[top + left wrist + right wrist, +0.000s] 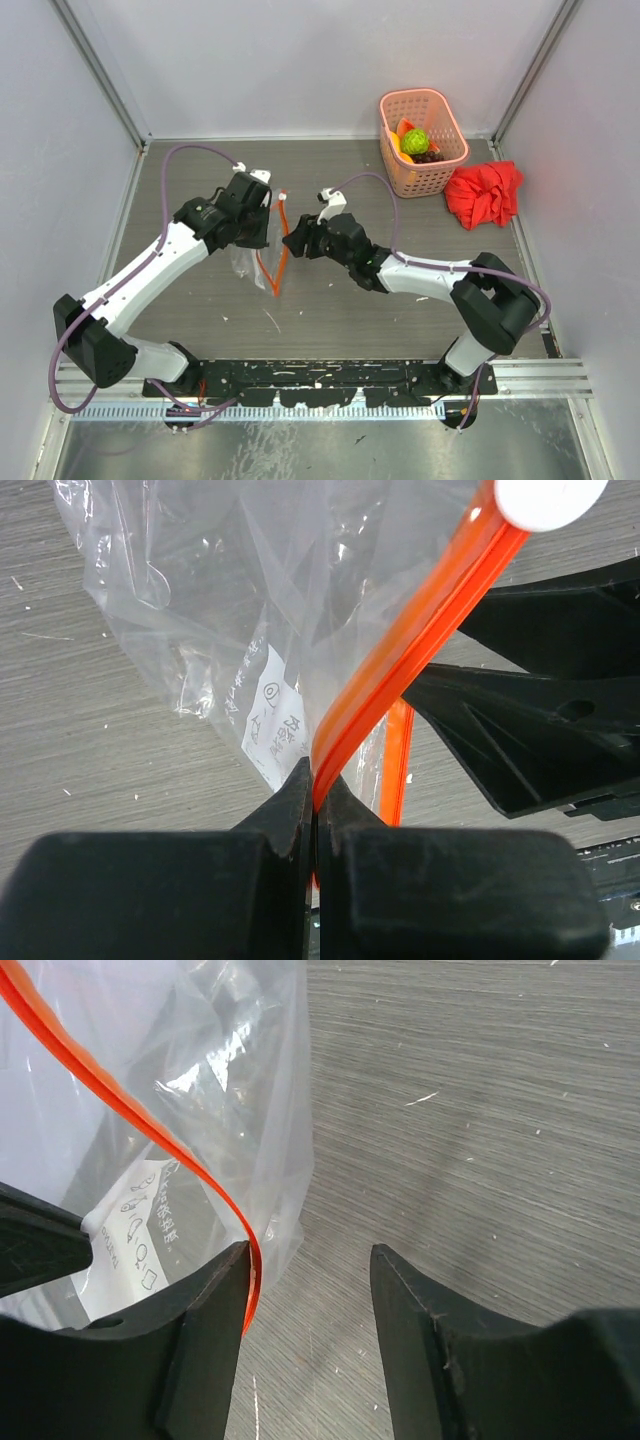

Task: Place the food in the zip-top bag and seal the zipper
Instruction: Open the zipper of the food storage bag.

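Observation:
The clear zip-top bag (248,264) hangs low over the table between my two grippers, its orange-red zipper (279,250) running along its right edge. My left gripper (268,226) is shut on the zipper (420,630), which is pinched between its tips (316,785). My right gripper (293,240) is open (310,1260); the zipper (120,1090) rests against the inner face of its left finger (215,1300), with only bare table between the fingers. The food lies in the pink basket (440,106): a lime-green ball (415,140), an orange piece (404,127) and purple grapes (429,156).
A crumpled red cloth (485,193) lies right of the basket at the back right. Grey walls with metal frame posts enclose the table on three sides. The right gripper's black fingers (530,750) fill the right side of the left wrist view.

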You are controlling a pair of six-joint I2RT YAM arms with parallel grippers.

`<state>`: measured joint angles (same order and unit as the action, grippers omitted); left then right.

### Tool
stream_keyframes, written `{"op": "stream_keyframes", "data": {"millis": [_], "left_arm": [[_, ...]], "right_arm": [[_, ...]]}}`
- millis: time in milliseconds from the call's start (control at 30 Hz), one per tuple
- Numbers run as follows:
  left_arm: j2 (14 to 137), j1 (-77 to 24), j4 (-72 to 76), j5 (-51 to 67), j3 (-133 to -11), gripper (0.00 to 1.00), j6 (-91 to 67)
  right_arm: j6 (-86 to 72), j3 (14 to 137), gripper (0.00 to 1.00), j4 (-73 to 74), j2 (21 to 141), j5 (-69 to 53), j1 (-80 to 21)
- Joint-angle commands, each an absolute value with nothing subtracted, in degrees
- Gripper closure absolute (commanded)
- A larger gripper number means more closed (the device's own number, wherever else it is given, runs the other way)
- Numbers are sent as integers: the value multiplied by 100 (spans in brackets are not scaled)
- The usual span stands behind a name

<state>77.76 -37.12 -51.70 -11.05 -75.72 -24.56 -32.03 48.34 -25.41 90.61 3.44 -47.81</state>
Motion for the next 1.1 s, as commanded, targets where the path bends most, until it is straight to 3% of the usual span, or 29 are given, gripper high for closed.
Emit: {"op": "stream_keyframes", "data": {"millis": [0, 833, 1067], "left_arm": [[7731, -3735, -5019, -1001, -7779, 100, -2443], [7873, -3744, -4918, -944, -7752, 100, -2477], [7825, -3842, -4884, -827, -7806, 100, -2539]], "right_arm": [[-3204, 5148, 43, -3039, 9164, 94, -4773], [-3405, 5219, 24, -3353, 9131, -314, -4808], [-3564, 5355, 24, -3422, 9466, -185, -4808]]}}
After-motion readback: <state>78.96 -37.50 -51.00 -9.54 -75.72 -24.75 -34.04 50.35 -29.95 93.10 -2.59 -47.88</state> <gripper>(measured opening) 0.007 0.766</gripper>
